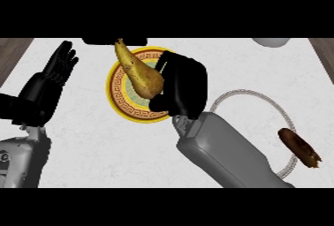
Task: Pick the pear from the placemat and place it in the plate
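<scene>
Right hand (181,86) curled round pear (140,70) above plate (117,95) | left hand (49,81) upright

Pale marbled stone tabletop (85,132) seen smooth and matt, round gold-rimmed ceramic plate (120,103) glazed, yellow-brown pear (140,73) speckled, matt black hand (183,84).

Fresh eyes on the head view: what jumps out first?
The right hand, mid-frame, is curled round a yellow-brown pear held over the gold-rimmed plate. The left hand rests open at the left edge, fingers up. At the lower right, a dark brown item lies on the rim of a round, pale-edged placemat.
</scene>
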Robot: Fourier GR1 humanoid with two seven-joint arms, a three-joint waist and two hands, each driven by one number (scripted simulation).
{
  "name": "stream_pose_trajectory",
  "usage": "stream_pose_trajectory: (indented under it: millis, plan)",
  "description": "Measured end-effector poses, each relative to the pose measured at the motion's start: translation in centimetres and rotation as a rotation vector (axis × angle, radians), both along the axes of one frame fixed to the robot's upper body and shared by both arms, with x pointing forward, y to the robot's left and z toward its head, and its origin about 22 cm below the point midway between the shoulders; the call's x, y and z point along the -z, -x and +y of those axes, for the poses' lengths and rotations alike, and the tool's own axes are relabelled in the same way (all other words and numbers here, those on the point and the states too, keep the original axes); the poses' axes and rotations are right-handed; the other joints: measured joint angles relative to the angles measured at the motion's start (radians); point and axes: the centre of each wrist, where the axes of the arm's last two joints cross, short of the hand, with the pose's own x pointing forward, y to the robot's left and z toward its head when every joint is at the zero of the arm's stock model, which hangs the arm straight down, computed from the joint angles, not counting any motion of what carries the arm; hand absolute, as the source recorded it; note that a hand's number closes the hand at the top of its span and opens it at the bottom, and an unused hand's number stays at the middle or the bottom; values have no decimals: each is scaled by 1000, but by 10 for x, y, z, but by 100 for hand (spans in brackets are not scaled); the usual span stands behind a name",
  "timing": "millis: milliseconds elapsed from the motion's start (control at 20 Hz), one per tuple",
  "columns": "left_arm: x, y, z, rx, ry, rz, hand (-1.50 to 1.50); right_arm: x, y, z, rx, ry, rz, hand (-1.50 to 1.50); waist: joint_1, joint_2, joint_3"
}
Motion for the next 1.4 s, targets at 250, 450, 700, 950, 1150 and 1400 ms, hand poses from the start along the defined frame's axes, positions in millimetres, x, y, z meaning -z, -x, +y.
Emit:
stream_pose_trajectory:
  millis: [250,450,700,950,1150,1400]
  plan:
    - [1,-3,0,15,2,-5,0,8,-38,11,33,-6,39,150,17,5,0]
    - [1,-6,-9,30,-3,-10,0,21,-66,13,86,13,86,150,30,10,0]
    - [0,-9,-11,50,-1,-11,0,39,-87,8,122,10,141,150,51,18,0]
    - [1,-11,-19,72,-6,-24,0,56,-97,-2,176,-85,169,-150,75,25,0]
    - [-1,-14,-25,91,-7,-26,0,57,-101,-5,167,-172,164,-150,91,30,1]
    - [-6,-17,-26,91,2,-33,0,56,-104,-8,148,-282,60,-150,91,30,1]
